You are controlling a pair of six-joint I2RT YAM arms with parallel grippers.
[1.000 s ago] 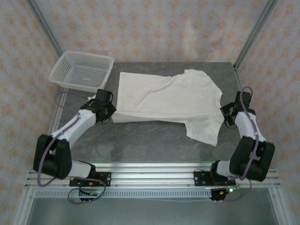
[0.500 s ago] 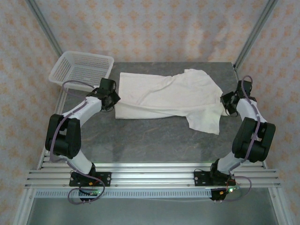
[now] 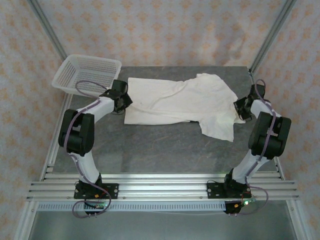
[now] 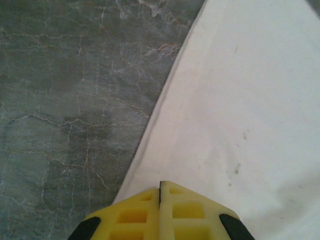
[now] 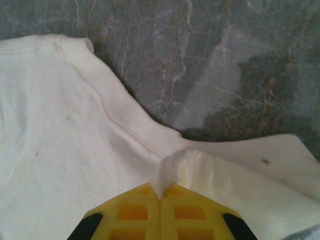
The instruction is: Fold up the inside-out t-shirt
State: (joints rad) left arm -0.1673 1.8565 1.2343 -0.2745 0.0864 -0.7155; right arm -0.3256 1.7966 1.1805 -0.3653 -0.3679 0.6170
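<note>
Holding item: one cream-white t-shirt (image 3: 180, 102), inside out and wrinkled, spread across the far half of the worktop (image 3: 165, 150), reaching from just right of the basket to near the right edge, one sleeve (image 3: 220, 127) trailing toward the near edge. Left pincer (image 3: 121, 96): closed, tips met over the shirt's left border; from my wrist I cannot tell whether cloth is caught between them. Right pincer (image 3: 243, 106): closed on the shirt, a small ridge of cloth drawn up between its yellow fingers (image 5: 145, 210) beside a seam, near the worktop's right edge. Basket (image 3: 87, 75): white mesh, far left corner, just beside my left arm, not part of the job. Step in hand, as I judge it: drawing both ends toward the far side and down so the cloth can be laid flat before the first fold. To do it well: confirm the left bite, move both ends at an even pace, pull the span taut without stretching, steer clear of the basket, and let the trailing sleeve come clear so it does not bunch underneath.
</note>
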